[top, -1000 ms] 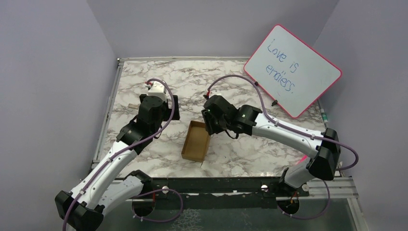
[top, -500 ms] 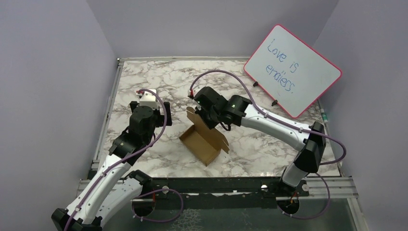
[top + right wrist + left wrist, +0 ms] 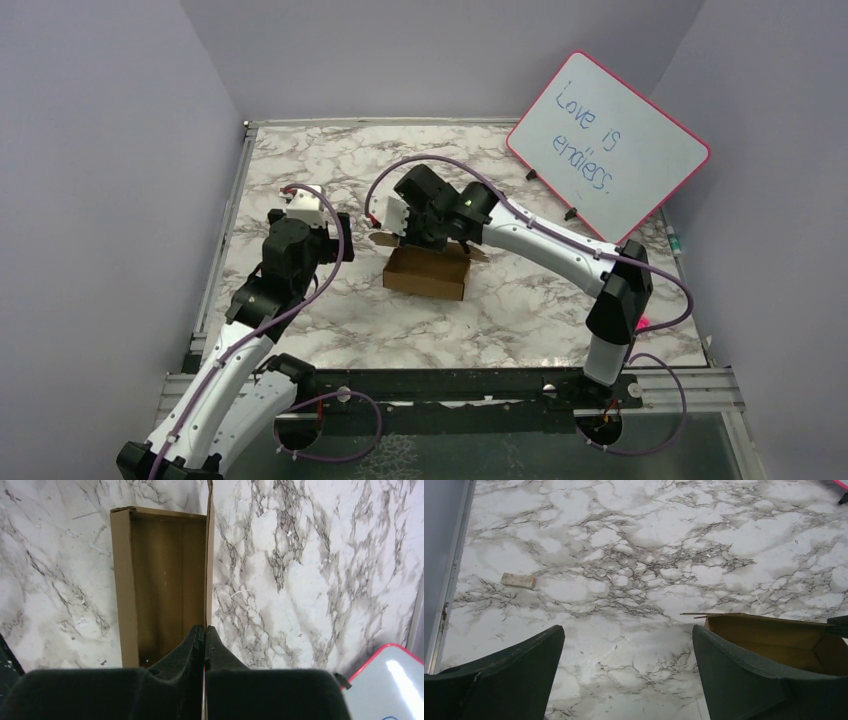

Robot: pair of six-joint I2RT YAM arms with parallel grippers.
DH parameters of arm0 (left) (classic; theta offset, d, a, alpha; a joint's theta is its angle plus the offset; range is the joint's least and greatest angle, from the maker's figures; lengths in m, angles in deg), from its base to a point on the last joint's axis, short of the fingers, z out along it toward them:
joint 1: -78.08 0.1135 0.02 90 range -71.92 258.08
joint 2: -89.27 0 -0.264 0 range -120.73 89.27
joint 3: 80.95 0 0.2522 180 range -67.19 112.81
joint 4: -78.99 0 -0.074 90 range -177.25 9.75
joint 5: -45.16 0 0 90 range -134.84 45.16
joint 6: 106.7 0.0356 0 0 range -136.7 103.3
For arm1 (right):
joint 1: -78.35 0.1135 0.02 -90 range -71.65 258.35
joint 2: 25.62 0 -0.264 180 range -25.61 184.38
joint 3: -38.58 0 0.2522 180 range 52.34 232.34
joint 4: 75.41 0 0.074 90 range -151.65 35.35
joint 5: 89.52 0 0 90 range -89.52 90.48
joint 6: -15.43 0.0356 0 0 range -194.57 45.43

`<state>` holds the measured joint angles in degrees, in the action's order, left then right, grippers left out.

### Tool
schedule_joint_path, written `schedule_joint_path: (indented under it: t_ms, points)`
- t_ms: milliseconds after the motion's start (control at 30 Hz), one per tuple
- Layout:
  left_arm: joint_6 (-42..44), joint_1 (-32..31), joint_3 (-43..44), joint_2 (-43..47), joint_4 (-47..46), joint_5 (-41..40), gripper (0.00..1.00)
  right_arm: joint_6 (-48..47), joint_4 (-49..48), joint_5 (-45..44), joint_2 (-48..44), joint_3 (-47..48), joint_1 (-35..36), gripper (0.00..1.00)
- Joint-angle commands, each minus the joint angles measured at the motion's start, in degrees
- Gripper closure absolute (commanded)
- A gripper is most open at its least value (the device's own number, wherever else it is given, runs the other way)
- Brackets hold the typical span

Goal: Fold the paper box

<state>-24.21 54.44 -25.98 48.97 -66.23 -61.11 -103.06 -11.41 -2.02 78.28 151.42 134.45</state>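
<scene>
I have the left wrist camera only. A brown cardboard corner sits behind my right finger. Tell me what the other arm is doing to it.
Observer: The right gripper is shut on one long wall of the paper box, pinching the thin top edge between its fingers.
Operator: Describe the inside of it.
Observer: It is an oblong box, open on top. The right wrist view looks straight in and shows only bare brown floor.
Operator: Name the pink thing at my top right corner.
Observer: That is the pink frame of a whiteboard propped at the table's far right. It reads "Love is endless."
</scene>
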Motion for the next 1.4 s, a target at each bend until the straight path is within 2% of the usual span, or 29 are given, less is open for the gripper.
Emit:
schedule_joint_path:
  t_ms: [0,267,500,600,833,967,1167,1267,1367]
  points:
    - [1.07,2.21,-0.91,0.13,-2.53,5.36,0.01,-11.39,0.17,6.17,0.75,1.77,-0.88,0.92]
    - [1.90,3.09,-1.06,-1.40,-3.24,10.58,0.01,-7.61,-3.94,3.89,-4.71,-2.47,-0.90,0.70]
    - [3.75,3.16,-1.61,-2.64,-4.66,18.61,0.01,-1.72,-11.10,-1.28,-16.70,-15.68,-0.94,0.58]
    - [4.74,3.16,-1.47,-3.71,-5.24,21.04,0.01,-0.67,-13.44,-4.39,-22.38,-22.25,-1.30,0.48]
    - [11.45,3.16,1.84,-8.42,-4.93,24.96,0.02,0.36,-20.12,-0.51,-30.82,-32.72,-10.21,0.33]
    - [17.14,3.12,5.29,-10.66,-2.29,25.98,0.02,-1.86,-24.18,5.25,-32.70,-37.47,-14.41,0.30]
    - [25.56,3.15,7.50,-15.19,-1.05,32.55,0.02,-6.10,-28.48,12.09,-32.74,-40.59,-17.72,0.31]
    - [30.05,3.16,8.73,-17.47,0.16,34.52,0.03,-7.08,-29.04,15.54,-30.90,-39.68,-18.54,0.34]
    - [33.26,3.14,10.22,-20.02,1.31,36.74,0.06,-8.07,-28.55,16.44,-27.88,-38.72,-18.79,0.41]
